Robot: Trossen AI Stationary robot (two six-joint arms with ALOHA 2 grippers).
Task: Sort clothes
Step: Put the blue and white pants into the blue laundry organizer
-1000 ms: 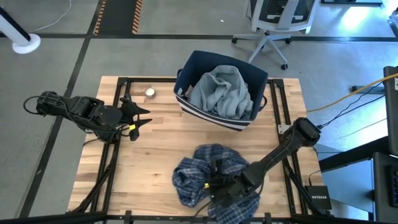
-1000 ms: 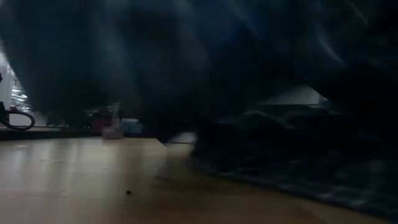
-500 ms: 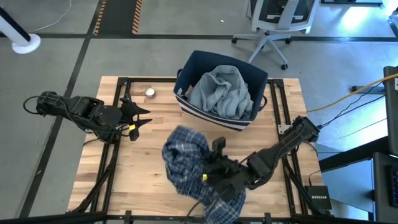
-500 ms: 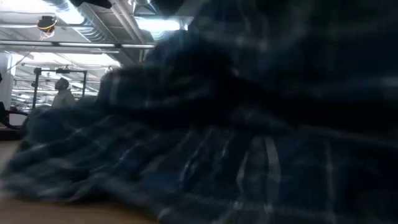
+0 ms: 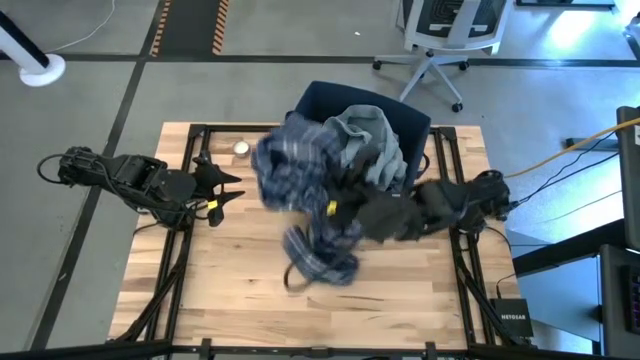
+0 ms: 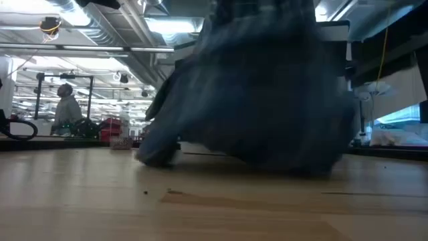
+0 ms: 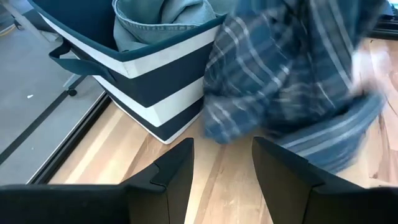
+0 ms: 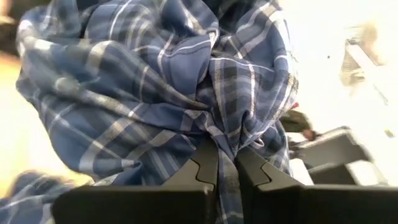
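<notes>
The blue-white plaid shirt (image 5: 300, 185) hangs bunched from my right gripper (image 5: 345, 210), which is shut on it just in front of the navy bin with white stripes (image 5: 400, 125). The shirt's upper folds overlap the bin's left rim, and its lower end (image 5: 318, 265) trails down toward the table. In the low view the shirt (image 6: 254, 94) is a blurred hanging mass. A light blue-grey garment (image 5: 365, 150) lies heaped in the bin. My left gripper (image 5: 232, 188) is open and empty at the table's left, and the shirt (image 7: 292, 81) and the bin (image 7: 143, 74) show ahead of it. My right gripper pinches a gathered bunch of the shirt's fabric (image 8: 225, 140) between its two fingers, several layers drawn into a knot of folds. The shirt is lifted and hangs around and below the fingers, slack. I cannot tell whether its lower end (image 6: 160, 155) touches the table.
A small round silver object (image 5: 241, 148) lies at the table's far left, near the bin. Black frame rails (image 5: 180, 260) run along the table's left and right sides. An office chair (image 5: 440, 40) stands on the floor beyond the bin.
My right gripper has risen from the table's near edge and swung toward the far edge and the bin, staying shut on the shirt. The shirt has been lifted off its heap on the table and now hangs against the bin's front left.
</notes>
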